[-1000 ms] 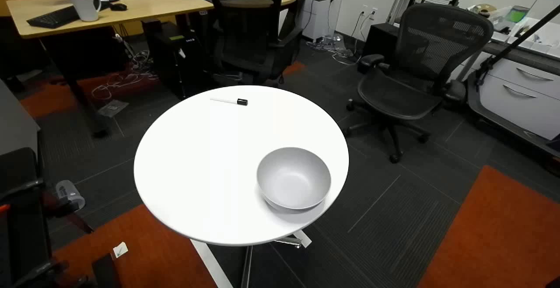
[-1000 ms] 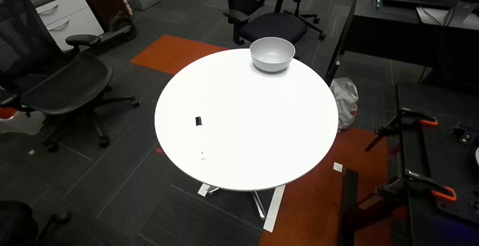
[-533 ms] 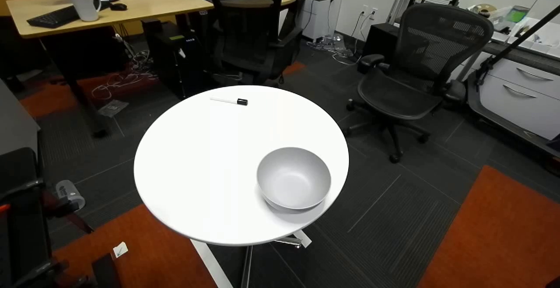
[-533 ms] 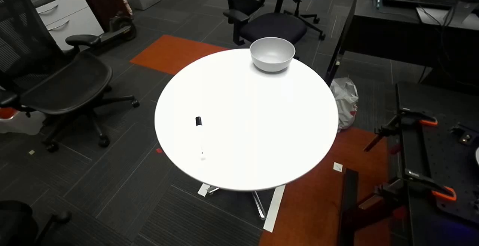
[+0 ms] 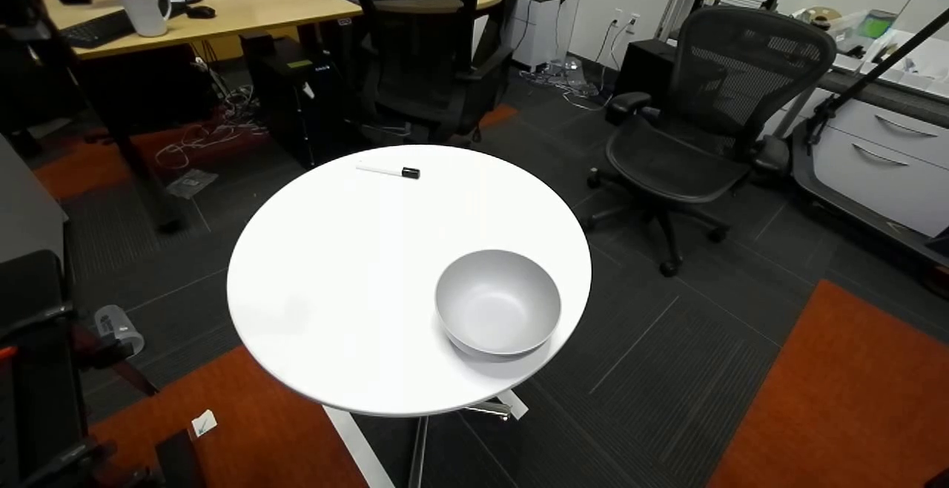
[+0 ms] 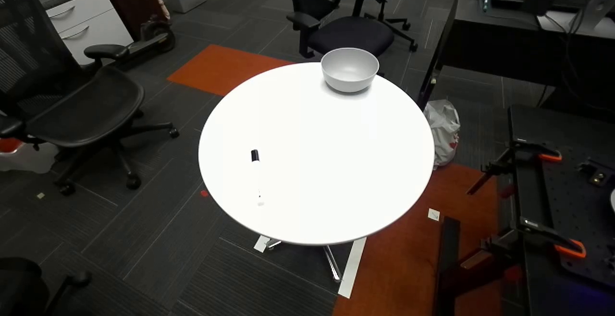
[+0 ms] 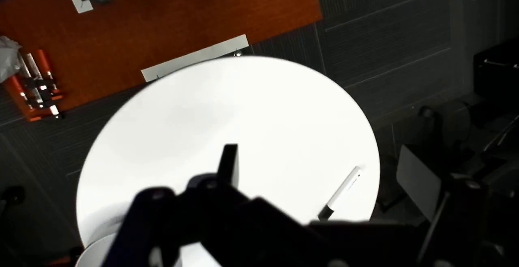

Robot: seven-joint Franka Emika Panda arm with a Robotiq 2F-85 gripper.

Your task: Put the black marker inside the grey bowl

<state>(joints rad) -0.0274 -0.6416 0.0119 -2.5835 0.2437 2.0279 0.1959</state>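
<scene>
Marker (image 5: 389, 171): found lying flat on table (image 5: 334, 265), near the edge and well apart from bowl (image 5: 498, 302); confirmed in both exterior views.

Claw (image 7: 320, 165): seen in wrist view with fingers (image 7: 229, 163) wide apart and with nothing held. Judged well short of contact with marker.

Assessed as chief hazard: loss of marker over the edge, through a sideways nudge from one finger during descent and a roll across the short strip beyond.

Rated next: a missed grasp, from stopping too high over so slim a thing, or from misreading the white body (image 7: 345, 188) against white table; made out mainly by the black cap (image 6: 254, 155) in an exterior view.

Noted in wrist view as lying aslant to the line of claw. Considered liable, without a turn of claw, to a skewed pinch and a twist out of grip.

Foreseen for the carry: a knock sending bowl off the nearby edge, from too low a path. Foreseen for release: a bounce off bowl, from letting go off-centre.
</scene>
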